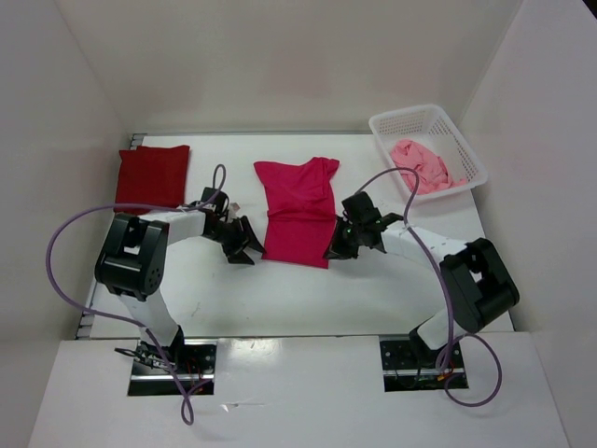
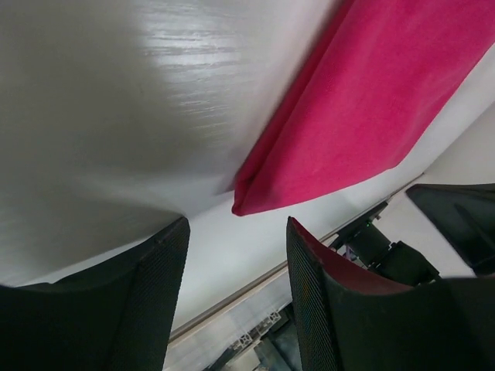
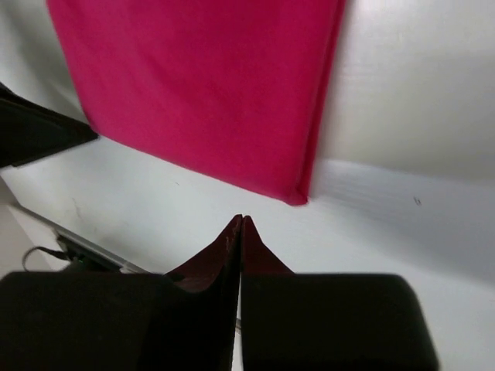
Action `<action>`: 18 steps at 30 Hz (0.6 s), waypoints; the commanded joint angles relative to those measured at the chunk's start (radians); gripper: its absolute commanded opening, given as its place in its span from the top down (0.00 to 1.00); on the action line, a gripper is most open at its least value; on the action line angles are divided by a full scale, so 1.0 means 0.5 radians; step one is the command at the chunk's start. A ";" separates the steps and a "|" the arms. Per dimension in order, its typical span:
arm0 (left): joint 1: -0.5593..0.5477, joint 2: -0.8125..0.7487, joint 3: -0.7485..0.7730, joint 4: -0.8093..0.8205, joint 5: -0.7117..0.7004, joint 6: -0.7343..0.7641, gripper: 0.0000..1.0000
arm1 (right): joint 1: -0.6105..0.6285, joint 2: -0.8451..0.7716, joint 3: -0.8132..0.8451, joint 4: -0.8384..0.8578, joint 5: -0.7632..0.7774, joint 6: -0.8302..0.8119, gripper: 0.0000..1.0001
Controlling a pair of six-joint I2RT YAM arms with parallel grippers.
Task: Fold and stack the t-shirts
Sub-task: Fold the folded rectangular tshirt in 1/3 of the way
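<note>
A bright magenta t-shirt point(image 1: 297, 213) lies folded lengthwise in the middle of the table, its near corner showing in both wrist views point(image 2: 363, 100) point(image 3: 209, 85). My left gripper point(image 1: 250, 245) sits just left of its near corner, open and empty point(image 2: 236, 255). Just right of that near edge is my right gripper point(image 1: 334, 250), jaws pressed together with nothing between them point(image 3: 242, 219). A dark red t-shirt point(image 1: 152, 175) lies folded at the back left. The pale pink t-shirt point(image 1: 424, 165) is crumpled in the white basket point(image 1: 401, 119).
The basket stands at the back right corner of the table. White walls enclose the table on three sides. The arm bases and their cables sit at the near edge.
</note>
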State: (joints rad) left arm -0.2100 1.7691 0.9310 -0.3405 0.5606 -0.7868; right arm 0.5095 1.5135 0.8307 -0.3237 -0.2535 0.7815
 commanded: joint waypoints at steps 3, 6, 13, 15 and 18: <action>-0.006 0.079 -0.003 0.126 0.032 0.064 0.40 | -0.003 0.163 0.338 0.166 0.031 -0.050 1.00; -0.006 0.097 -0.021 0.150 0.032 0.064 0.45 | -0.003 0.372 0.501 0.215 0.050 -0.050 1.00; -0.006 0.137 -0.021 0.172 -0.014 0.009 0.67 | -0.003 0.816 0.878 0.215 0.206 -0.106 1.00; -0.025 0.180 0.000 0.190 -0.014 0.009 0.77 | -0.003 0.866 0.919 0.215 0.258 -0.127 1.00; -0.025 0.198 0.025 0.190 -0.050 0.009 0.87 | -0.003 0.934 1.050 0.197 0.396 -0.170 1.00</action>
State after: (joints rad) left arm -0.2142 1.8320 0.9314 -0.2596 0.5896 -0.7940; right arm 0.5079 1.9625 1.2678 -0.2493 -0.1478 0.7372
